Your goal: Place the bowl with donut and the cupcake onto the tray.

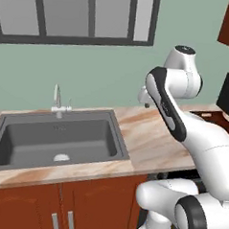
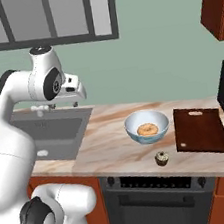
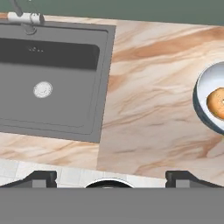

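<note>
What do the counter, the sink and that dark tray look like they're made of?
Counter: polished marble or a stone look-alike, going by the tan veining. Sink: matte grey, perhaps composite or brushed metal, without reflections. Tray: dark reddish-brown with a slight sheen, likely wood, though no grain shows.

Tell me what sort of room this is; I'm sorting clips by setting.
A kitchen, rendered: a dark sink with a faucet set in a marble-look counter, and an oven below it.

The donut [image 2: 147, 128] lies in the bowl [image 2: 135, 122], tray [image 2: 202, 131] to its right, cupcake [image 2: 162, 158] in front.
</note>
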Available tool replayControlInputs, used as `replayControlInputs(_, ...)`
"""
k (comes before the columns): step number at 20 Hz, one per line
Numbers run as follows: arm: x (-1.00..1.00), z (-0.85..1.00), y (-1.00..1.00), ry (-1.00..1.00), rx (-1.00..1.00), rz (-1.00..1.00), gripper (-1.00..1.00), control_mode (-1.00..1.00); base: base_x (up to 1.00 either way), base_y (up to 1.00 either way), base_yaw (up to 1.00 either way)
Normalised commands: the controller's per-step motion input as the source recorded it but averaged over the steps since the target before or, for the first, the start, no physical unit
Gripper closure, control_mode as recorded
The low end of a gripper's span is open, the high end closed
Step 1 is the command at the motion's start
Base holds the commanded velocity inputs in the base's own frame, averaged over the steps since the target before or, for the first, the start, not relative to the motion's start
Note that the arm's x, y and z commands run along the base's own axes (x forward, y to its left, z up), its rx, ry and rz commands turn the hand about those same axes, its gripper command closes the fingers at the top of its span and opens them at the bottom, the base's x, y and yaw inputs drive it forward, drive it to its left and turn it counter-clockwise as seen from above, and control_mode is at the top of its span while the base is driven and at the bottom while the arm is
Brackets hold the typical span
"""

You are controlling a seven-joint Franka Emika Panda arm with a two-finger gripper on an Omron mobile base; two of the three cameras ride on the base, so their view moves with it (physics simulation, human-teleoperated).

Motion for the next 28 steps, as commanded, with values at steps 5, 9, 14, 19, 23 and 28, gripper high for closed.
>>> replayControlInputs(5, 0.00, 0.00, 0.00, 0.00, 0.00, 0.00, -1.00, 1.00, -0.01, -0.89, -0.02)
replayControlInputs(9, 0.00, 0.00, 0.00, 0.00, 0.00, 0.00, -1.00, 1.00, 0.00, -0.80, 0.00)
replayControlInputs(14, 0.00, 0.00, 0.00, 0.00, 0.00, 0.00, -1.00, 1.00, 0.00, -0.67, 0.00)
replayControlInputs(19, 0.00, 0.00, 0.00, 0.00, 0.00, 0.00, -1.00, 1.00, 0.06, -0.38, -0.02)
replayControlInputs(23, 0.00, 0.00, 0.00, 0.00, 0.00, 0.00, -1.00, 1.00, 0.35, -0.21, 0.00)
replayControlInputs(28, 0.00, 0.00, 0.00, 0.00, 0.00, 0.00, -1.00, 1.00, 0.49, -0.22, 0.00)
